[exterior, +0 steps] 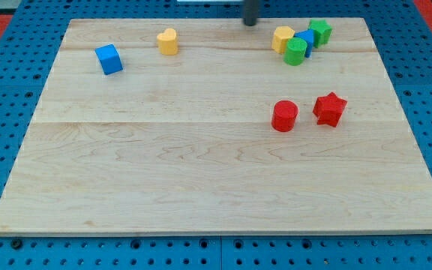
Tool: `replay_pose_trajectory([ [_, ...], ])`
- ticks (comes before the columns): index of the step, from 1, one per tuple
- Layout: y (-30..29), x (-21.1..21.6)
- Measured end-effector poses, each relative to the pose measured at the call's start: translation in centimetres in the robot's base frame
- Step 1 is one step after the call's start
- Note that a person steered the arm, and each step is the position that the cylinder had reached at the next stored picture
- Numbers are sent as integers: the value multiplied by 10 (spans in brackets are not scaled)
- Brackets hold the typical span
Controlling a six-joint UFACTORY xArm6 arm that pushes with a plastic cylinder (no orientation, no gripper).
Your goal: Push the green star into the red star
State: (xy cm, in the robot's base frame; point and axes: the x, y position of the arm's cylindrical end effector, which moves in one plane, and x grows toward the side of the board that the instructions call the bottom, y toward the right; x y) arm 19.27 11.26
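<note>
While the wooden worktop (pixel 201 172) fills most of the camera view, the red star (pixel 329 109) works best as the landmark, so everything gets placed off that. The green star (pixel 320 31) is found well above the red star, toward the view's top, at the upper-right end of a tight little cluster. Pressed in next to it are a blue block (pixel 304 40) whose shape can't really be made out, a green cylinder (pixel 295 52) and a yellow block (pixel 282 38), all bunched together up and a bit to the view's left of the red star. A red cylinder (pixel 284 116) is parked just beside the red star on the view's left, not touching as far as can be seen.

Far off to the view's left and higher than the red star, a yellow heart-ish block (pixel 168 41) and a blue cube (pixel 109 59) are sat apart from each other.

My tip (pixel 251 22) is spotted at the view's top edge, up and to the left of the red star, near the yellow block of the cluster but clear of it, and separated from the green star by the other cluster blocks. No claw is carried, so no released or clenched state can be told. No brands, labels or writing can be read anywhere.
</note>
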Motion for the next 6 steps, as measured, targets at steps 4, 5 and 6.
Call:
replay_pose_trajectory([
  [4,83,3],
  [5,88,29],
  [6,85,69],
])
